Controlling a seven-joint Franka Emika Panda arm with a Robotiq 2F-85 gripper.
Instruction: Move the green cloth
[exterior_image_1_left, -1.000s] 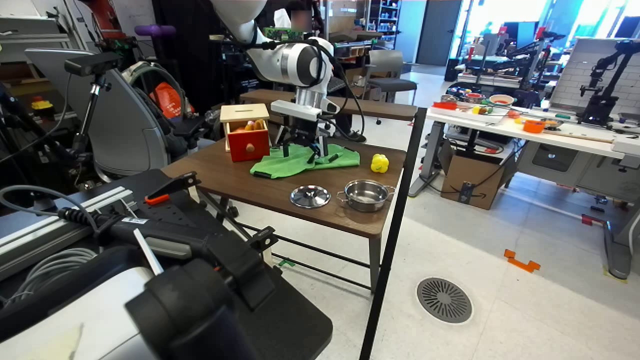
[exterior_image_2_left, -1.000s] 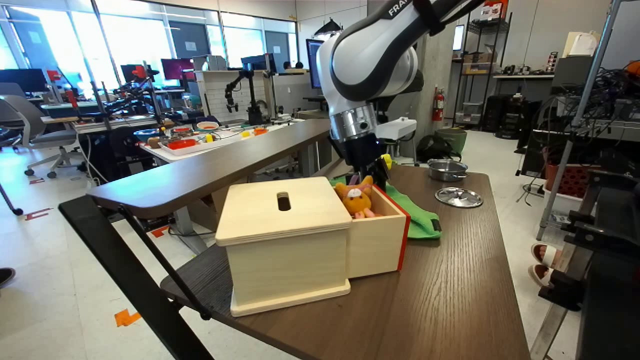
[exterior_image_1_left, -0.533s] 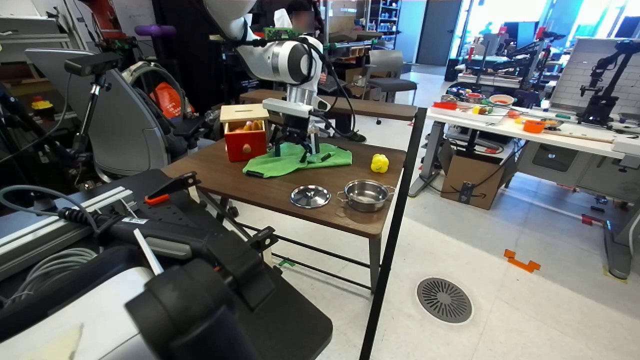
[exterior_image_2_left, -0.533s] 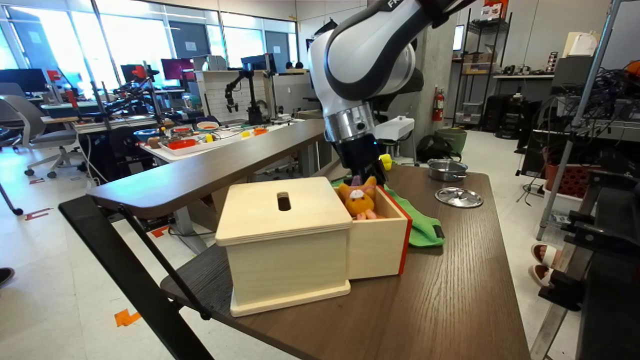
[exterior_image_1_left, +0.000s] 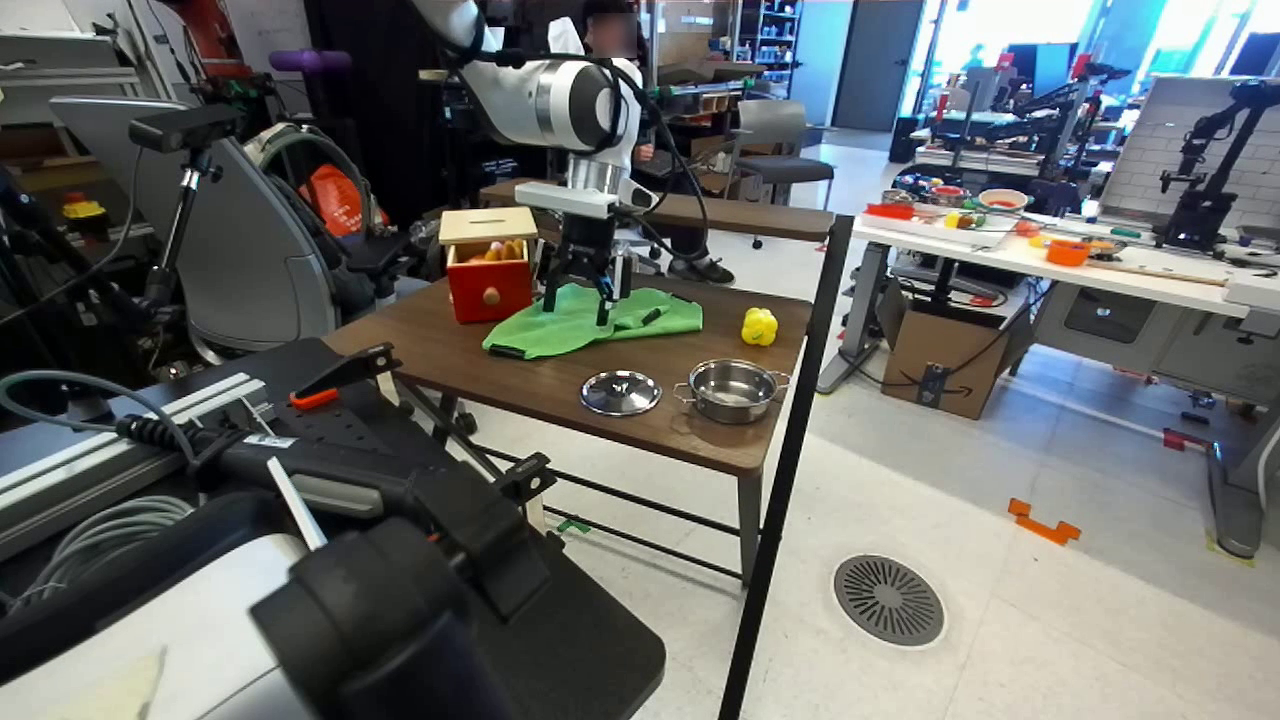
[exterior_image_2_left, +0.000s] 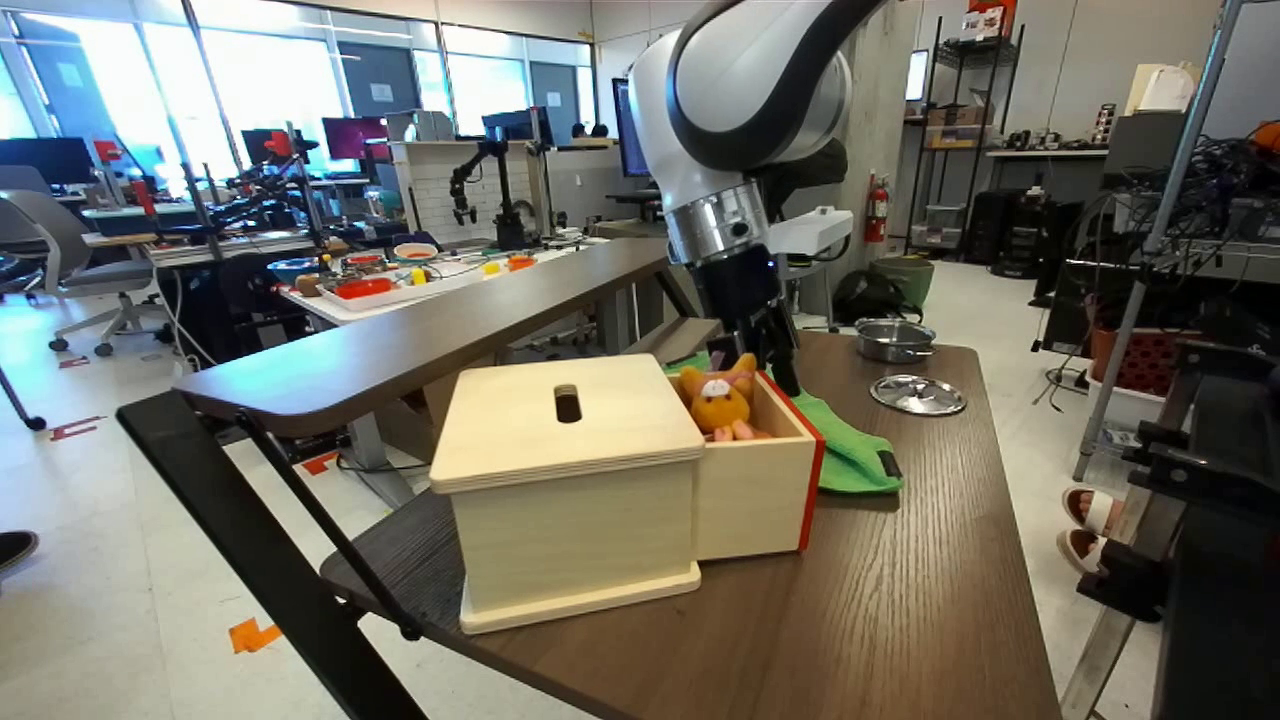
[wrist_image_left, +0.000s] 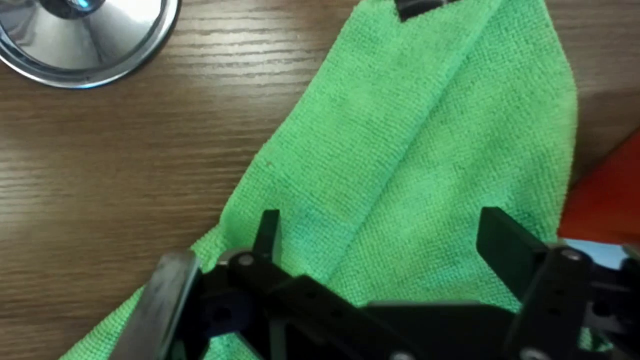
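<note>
The green cloth (exterior_image_1_left: 655, 318) lies rumpled on the brown table, with a fold along it in the wrist view (wrist_image_left: 400, 130). In an exterior view its near end (exterior_image_2_left: 850, 455) shows past the drawer; the rest is partly hidden by the box and the arm. My gripper (exterior_image_1_left: 577, 312) points down over the cloth. In the wrist view my gripper (wrist_image_left: 381, 214) has its fingers wide apart with nothing between them, and the cloth lies flat below. I cannot tell whether the fingertips touch it.
A wooden box (exterior_image_2_left: 570, 530) with an open red-fronted drawer (exterior_image_1_left: 492, 290) stands close beside the cloth. An orange plush toy (exterior_image_2_left: 715, 408) sits in the drawer. A metal lid (exterior_image_1_left: 620, 393), a metal pot (exterior_image_1_left: 732, 390) and a small yellow bell pepper (exterior_image_1_left: 760, 327) are on the table.
The cloth and gripper have shifted towards the wooden box, mostly in the first half second. Since then the gripper has risen slightly, and the cloth has barely moved.
</note>
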